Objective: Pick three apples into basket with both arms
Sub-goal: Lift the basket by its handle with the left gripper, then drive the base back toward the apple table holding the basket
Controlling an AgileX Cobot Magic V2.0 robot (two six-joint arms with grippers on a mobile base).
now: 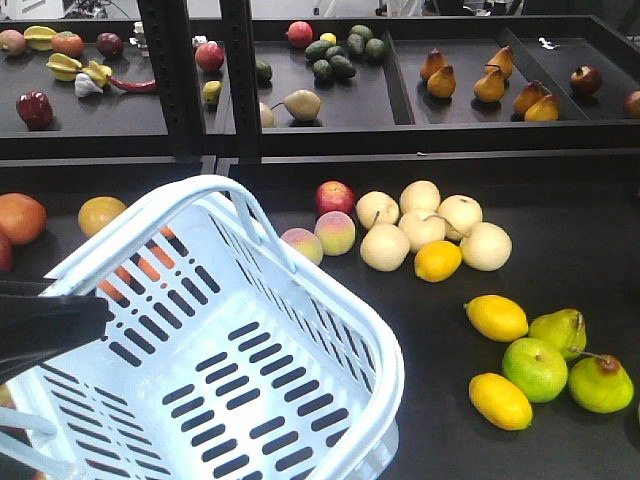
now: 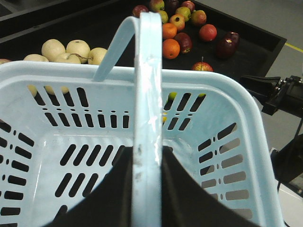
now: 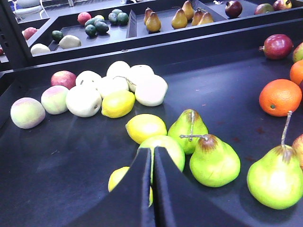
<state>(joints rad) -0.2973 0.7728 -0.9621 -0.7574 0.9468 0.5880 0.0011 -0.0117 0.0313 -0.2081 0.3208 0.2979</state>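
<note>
It looks like a mock fruit shop: black tiered display trays (image 1: 440,135) of loose fruit (image 1: 422,228), and a pale blue plastic shopping basket (image 1: 340,312).

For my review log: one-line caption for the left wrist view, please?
Left tool grips the empty pale blue basket by its handle; apples and oranges lie beyond.

Three yellow lemons (image 1: 496,318) lay on the black shelf (image 1: 440,440). Two green pears (image 1: 600,384) and a round green apple (image 1: 534,368) sat just beside them. A bunch of pale round fruits (image 1: 421,228) touched each other, with two pink peaches (image 1: 335,232) next to them. Higher up, brown pears (image 1: 489,85) and dark avocados (image 1: 340,55) sat in trays. Two black posts (image 1: 172,80) stood nearby.
</note>
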